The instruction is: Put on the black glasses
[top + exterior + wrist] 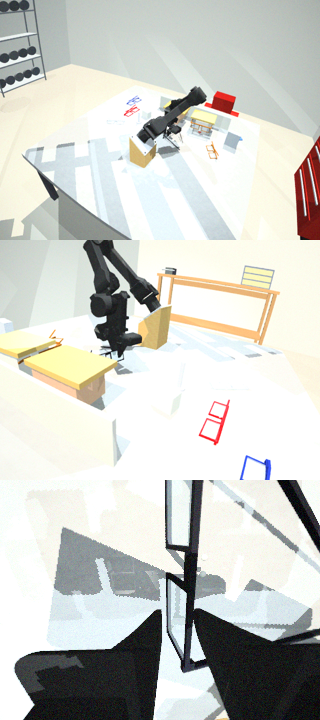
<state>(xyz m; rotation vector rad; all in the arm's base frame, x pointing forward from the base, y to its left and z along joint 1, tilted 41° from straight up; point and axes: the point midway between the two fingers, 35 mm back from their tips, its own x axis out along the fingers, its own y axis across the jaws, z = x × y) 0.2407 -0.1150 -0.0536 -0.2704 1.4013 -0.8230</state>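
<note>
The black glasses (172, 144) (105, 353) (190, 575) stand on the table between the arm's base and the heads, temples extended. My gripper (120, 354) (177, 614) points down at them, partly open; its fingers are on either side of the rim near one lens, with gaps, gripping nothing. In the top view the arm hides the fingertips. A peach display head (91, 389) under a yellow slab (72, 364) wears no glasses that I can see. The other head, under a second yellow slab (203, 116) (23, 343), has orange glasses across its front. I cannot make out a separate yellow tag.
Loose orange glasses (212, 151) lie right of the black pair. Red glasses (131, 110) (222, 420), blue glasses (133, 100) (268, 469) and a white block (146, 114) (169, 404) are across the table. A low pale wall (51, 402) runs behind the heads; a grey panel (231, 142) stands beside them.
</note>
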